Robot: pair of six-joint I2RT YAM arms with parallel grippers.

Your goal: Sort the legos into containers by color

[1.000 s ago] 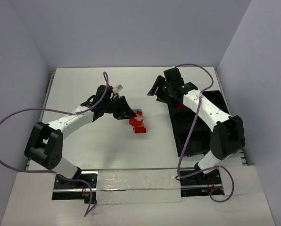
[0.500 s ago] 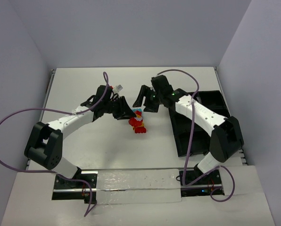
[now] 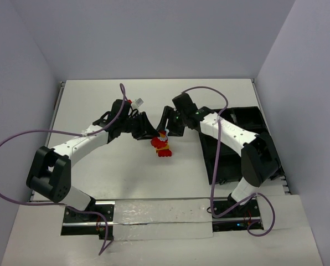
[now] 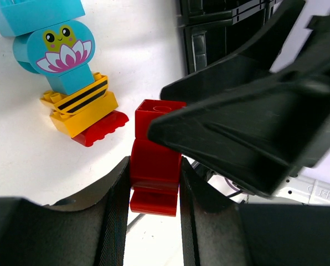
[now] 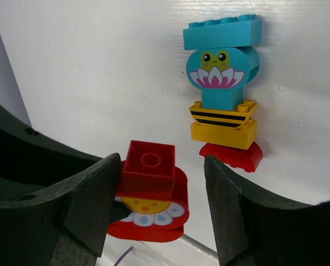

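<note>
2 grippers, L gripper (image 4: 154,191) + R gripper (image 5: 162,194), 1 black bin tray (image 3: 228,166), 2 lego lots: 1 cyan/yellow/red stack (image 5: 223,83), 1 red flower-print lego (image 5: 148,191).

Red lego (image 4: 154,166) glossy smooth plastic; table (image 4: 126,55) (white) matt, perhaps faintly streaked.

White table (image 3: 98,94), pale lavender walls (image 3: 154,33) on three sides, even diffuse light.

Smooth white links (image 3: 79,141), black joints (image 3: 47,175), matte black fingers (image 5: 90,197), looping purple cables (image 3: 26,133).
</note>
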